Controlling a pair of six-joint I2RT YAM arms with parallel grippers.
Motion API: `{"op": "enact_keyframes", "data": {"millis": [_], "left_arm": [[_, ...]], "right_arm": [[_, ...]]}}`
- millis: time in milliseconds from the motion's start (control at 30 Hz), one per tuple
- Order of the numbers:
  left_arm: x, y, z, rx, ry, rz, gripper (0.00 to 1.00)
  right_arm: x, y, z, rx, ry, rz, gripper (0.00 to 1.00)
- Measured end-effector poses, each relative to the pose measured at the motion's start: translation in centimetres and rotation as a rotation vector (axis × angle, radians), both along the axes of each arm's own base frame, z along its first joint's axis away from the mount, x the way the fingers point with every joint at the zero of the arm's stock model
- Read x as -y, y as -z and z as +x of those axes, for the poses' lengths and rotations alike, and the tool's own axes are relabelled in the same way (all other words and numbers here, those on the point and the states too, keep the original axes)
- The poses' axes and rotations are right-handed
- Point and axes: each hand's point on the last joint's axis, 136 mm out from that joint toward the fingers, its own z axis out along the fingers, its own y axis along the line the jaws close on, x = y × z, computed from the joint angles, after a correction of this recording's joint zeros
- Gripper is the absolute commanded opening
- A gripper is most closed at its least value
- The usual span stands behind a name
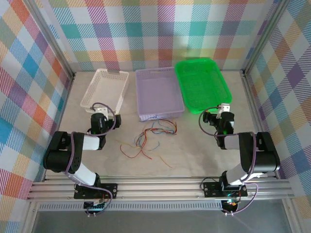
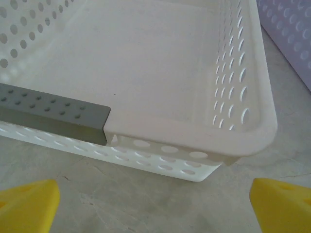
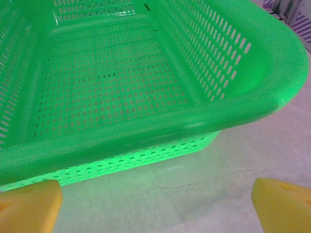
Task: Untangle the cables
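- I see the cables (image 1: pixel 144 138) tangled at frame centre, just below the purple tray (image 1: pixel 155 71).
- Left gripper (image 2: pixel 155 209): jaws spread wide, holding nothing.
- Right gripper (image 3: pixel 155 206): the same.

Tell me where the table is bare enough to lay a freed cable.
Bare table lies between the cables and the right arm, in front of the green basket. A narrower bare strip runs along the near edge, nearer than the cables. It is crowded just in front of the purple basket, where the cables lie.
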Motion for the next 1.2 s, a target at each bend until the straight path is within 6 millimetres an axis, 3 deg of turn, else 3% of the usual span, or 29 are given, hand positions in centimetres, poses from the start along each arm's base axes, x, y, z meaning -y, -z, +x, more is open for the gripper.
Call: {"op": "enact_keyframes", "data": {"millis": [967,1067,1200], "left_arm": [[0.0,0.0,0.0,0.0,0.0,0.0,1.0],[0.0,0.0,0.0,0.0,0.0,0.0,1.0],[0.0,0.0,0.0,0.0,0.0,0.0,1.0]], "right_arm": [[-0.1,-0.2,-0.1,-0.001,-0.007,0.002,1.0],[-0.4,-2.3,-0.7,0.026,-0.027,0.004,1.0],[-0.6,-6.6,-1.1,0.117,-0.031,0.015,1.0]]}}
